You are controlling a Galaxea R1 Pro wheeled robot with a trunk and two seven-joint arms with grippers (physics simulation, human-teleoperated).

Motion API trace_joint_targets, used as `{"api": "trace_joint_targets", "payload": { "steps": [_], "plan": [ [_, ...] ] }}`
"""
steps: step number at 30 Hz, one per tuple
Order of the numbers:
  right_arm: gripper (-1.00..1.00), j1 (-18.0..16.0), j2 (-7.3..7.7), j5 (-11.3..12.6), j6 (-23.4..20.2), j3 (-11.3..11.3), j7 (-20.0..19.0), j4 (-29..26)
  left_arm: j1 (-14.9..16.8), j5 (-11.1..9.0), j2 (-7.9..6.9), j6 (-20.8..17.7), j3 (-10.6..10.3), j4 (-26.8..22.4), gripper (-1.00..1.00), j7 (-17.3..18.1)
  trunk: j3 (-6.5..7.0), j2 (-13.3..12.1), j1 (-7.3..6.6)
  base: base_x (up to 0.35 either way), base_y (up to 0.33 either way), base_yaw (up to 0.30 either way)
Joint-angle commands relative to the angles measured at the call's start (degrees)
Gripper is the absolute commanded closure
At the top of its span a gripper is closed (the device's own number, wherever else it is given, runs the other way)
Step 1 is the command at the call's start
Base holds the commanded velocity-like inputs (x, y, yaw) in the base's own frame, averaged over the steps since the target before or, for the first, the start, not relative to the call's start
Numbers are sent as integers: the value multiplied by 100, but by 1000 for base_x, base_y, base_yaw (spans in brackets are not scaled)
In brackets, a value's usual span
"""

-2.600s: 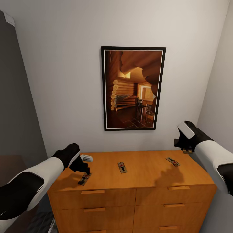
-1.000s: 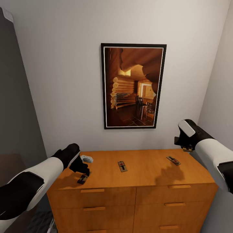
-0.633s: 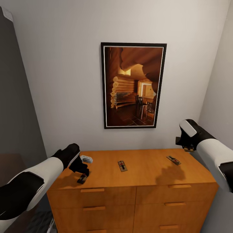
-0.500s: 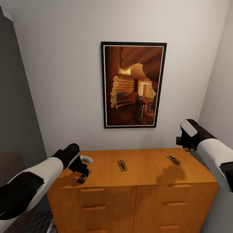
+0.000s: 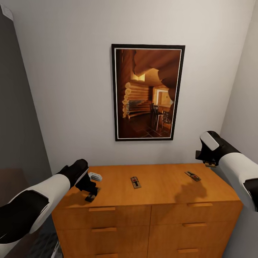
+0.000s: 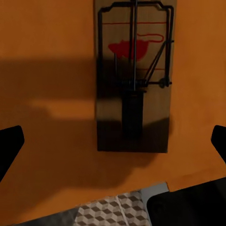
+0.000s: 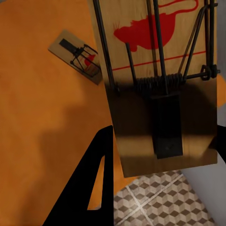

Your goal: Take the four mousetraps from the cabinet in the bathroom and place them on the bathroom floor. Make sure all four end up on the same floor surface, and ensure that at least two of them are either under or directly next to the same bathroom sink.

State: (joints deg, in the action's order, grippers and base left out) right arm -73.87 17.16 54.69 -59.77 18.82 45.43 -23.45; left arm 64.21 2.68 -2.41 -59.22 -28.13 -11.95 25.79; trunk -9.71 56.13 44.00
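The right gripper [image 5: 207, 163] holds a trap [image 7: 157, 84] up off the cabinet's [image 5: 161, 195] right edge, while the left gripper [image 5: 91, 191], jaws wide, should drop squarely over the front-left corner trap [image 6: 133, 75] before pinching its sides.

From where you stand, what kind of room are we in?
Probably a small room in a home, perhaps a bathroom corner. An orange-brown wooden cabinet stands against a plain wall under a framed picture of a log cabin interior, and cube-pattern floor tiles show past the cabinet's edge.
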Motion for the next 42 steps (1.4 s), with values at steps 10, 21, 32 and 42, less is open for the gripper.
{"api": "trace_joint_targets", "payload": {
  "steps": [10, 21, 32, 42],
  "plan": [
    [100, -12, 7, 68, -23, 47, 49, -6, 3, 31, 3, -20, -17, 46, -100, 43, -81, 168, 89, 0, 0, 0],
    [100, -13, 7, 68, -23, 44, 47, -6, 3, 31, 5, -20, -17, 52, -100, 44, -99, 209, 111, 0, 0, 0],
    [100, -13, 7, 68, -23, 46, 46, -7, 3, 33, 4, -20, -17, 53, -100, 43, -297, 650, 353, 0, 0, 0],
    [100, -13, 15, 68, -23, 48, 49, -6, 3, 39, 4, -20, -21, 53, -100, 44, -315, 690, 375, 0, 0, 0]
  ]
}}
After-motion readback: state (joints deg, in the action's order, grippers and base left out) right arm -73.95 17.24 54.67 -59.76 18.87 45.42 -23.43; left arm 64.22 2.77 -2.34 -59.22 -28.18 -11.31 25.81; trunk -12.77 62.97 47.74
